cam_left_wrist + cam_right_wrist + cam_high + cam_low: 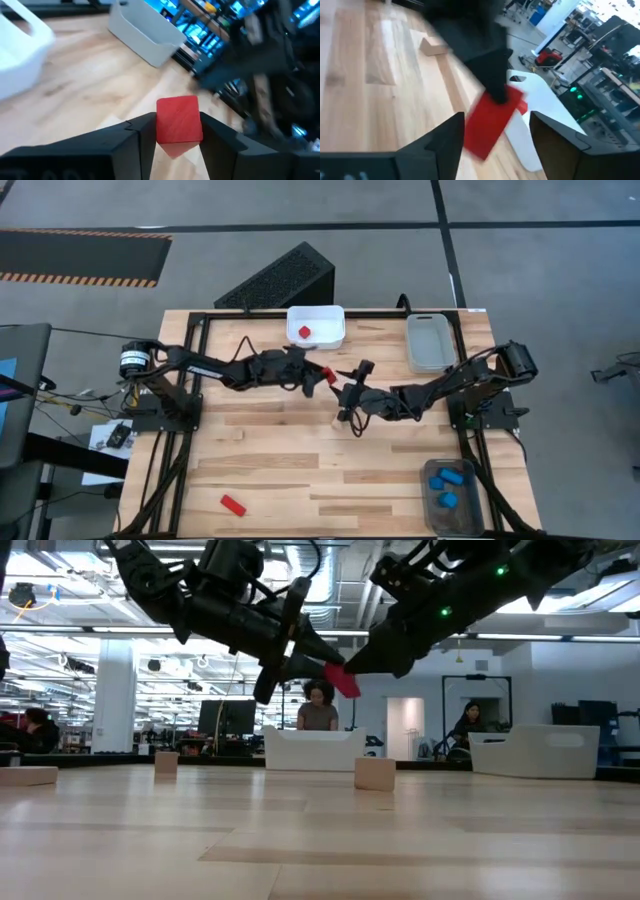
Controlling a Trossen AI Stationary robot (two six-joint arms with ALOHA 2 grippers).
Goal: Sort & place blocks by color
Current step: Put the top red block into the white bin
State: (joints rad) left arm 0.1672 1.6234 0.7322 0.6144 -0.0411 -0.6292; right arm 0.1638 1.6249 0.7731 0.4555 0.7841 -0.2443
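I count three red blocks from above: one held (326, 373) by the left tool (322, 374) above the middle of the worktop (270, 450), one (304, 332) inside the white bin (316, 326) at 12 o'clock, and one bar (233, 504) lying alone at 7 o'clock near the front edge. I also count three blue blocks (446, 478) in the grey bin (453, 495) at 5 o'clock. A third bin, clear (430, 342), stands at 1 o'clock, and I cannot tell if something is in it.

The left tool is closed on the held red block, one finger on each side, as my left wrist view shows very near (179, 125). The right tool (352, 402) is just beside it toward 4 o'clock, and its fingers are spread wide; in the right wrist view the red block (492, 120) hangs between them but apart from both.

The low view gives what the high view does not: both tools are well above the worktop, and the red block (342, 680) is in the air. It also shows three pale wood blocks standing on the worktop, one in the middle (374, 773) and two at the left (166, 762) (28, 775), and people sitting in the room behind.
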